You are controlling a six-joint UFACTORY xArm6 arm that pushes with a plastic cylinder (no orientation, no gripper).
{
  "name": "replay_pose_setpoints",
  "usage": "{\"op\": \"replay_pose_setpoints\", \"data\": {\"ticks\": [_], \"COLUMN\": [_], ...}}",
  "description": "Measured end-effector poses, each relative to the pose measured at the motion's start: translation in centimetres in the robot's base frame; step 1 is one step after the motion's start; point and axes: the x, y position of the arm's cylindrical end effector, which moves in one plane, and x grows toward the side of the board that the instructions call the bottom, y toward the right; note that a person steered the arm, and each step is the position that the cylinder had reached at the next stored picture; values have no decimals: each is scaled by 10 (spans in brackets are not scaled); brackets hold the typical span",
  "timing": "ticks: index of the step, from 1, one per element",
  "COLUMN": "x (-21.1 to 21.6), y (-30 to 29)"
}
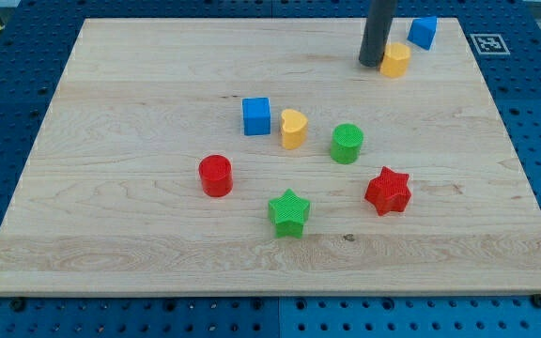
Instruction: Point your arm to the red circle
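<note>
Up at the view's top, my tip [371,63] is parked just beside a yellow block [395,59]; nothing is gripped, it's only a rod. Red circle [216,175] is found well apart, down-left on the worktop [111,94].

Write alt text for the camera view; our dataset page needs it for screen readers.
My tip rests at the view's top beside a yellow block, far from the red circle at lower left. Six other blocks lie scattered on the wooden board.
</note>
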Motion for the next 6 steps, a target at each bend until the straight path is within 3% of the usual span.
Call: {"op": "replay_pose_setpoints", "data": {"ticks": [3, 5, 6], "x": [0, 24, 88], "y": [-16, -201, -246]}}
